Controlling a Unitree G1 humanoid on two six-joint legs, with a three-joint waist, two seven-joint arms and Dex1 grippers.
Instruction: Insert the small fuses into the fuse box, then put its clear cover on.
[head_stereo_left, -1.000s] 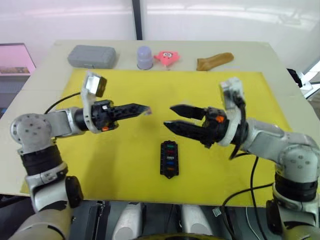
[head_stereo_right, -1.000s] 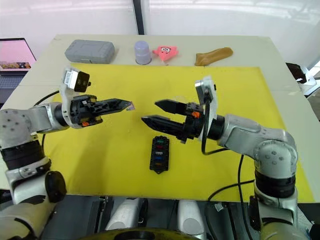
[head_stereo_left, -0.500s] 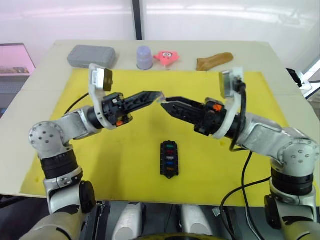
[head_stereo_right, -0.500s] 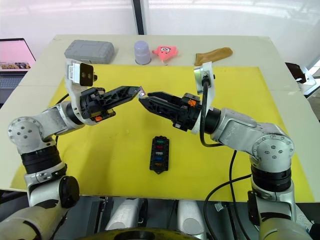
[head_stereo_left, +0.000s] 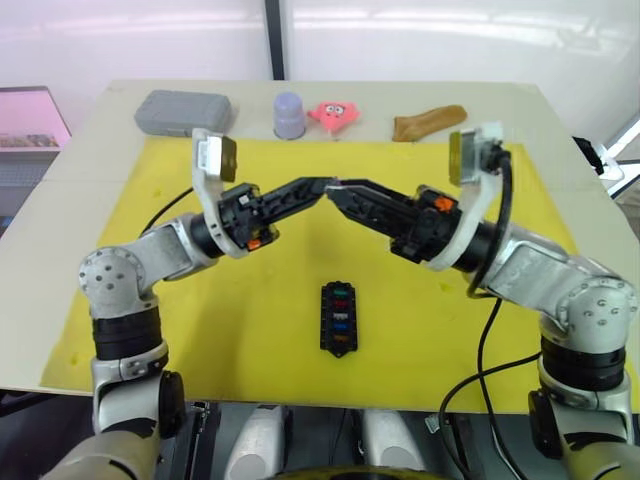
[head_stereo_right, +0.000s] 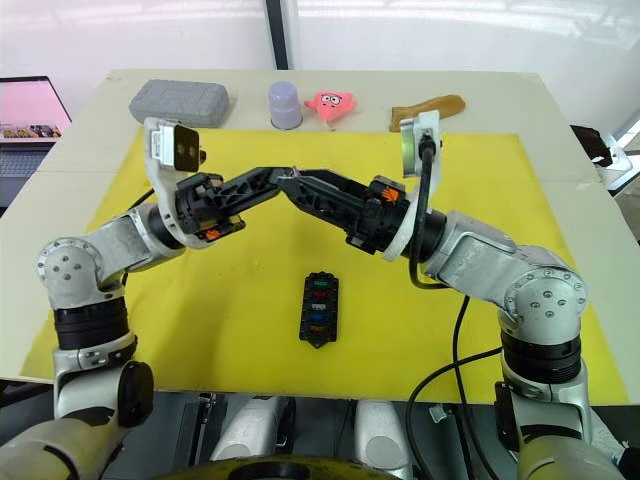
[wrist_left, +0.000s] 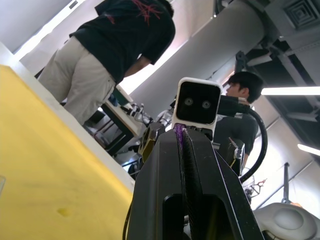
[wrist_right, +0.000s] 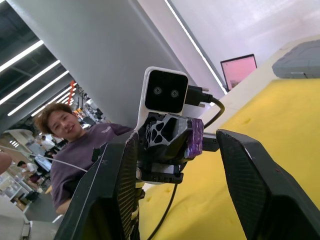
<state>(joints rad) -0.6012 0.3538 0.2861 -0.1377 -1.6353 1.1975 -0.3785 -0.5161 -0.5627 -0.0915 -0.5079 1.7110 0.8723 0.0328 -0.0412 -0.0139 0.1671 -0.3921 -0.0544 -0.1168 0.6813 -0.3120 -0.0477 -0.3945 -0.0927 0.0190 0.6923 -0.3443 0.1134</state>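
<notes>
The fuse box (head_stereo_left: 339, 318) lies on the yellow mat (head_stereo_left: 200, 330) near my front edge of the desk (head_stereo_left: 90, 140), coloured fuses in its slots. Above it, my left jaws (head_stereo_left: 322, 186) are clenched on a purple fuse (wrist_right: 195, 138). My right jaws (head_stereo_right: 288, 181) are released around it. Behind lie a grey case (head_stereo_left: 184, 112), cup (head_stereo_left: 289, 115) and pink toy (head_stereo_left: 335, 114). No legible writing shows.

I see the fuse box (head_stereo_left: 339, 317), a small black rectangular block, lying flat on the yellow mat below and nearer than the two hands' meeting tips. Its slots hold small fuses (head_stereo_left: 340, 312) in a row, green, red, white, blue and orange showing. One purple fuse (wrist_right: 195, 139) is pinched at the left hand's (head_stereo_left: 322, 186) tip, between the right hand's (head_stereo_left: 337, 187) spread fingers.
</notes>
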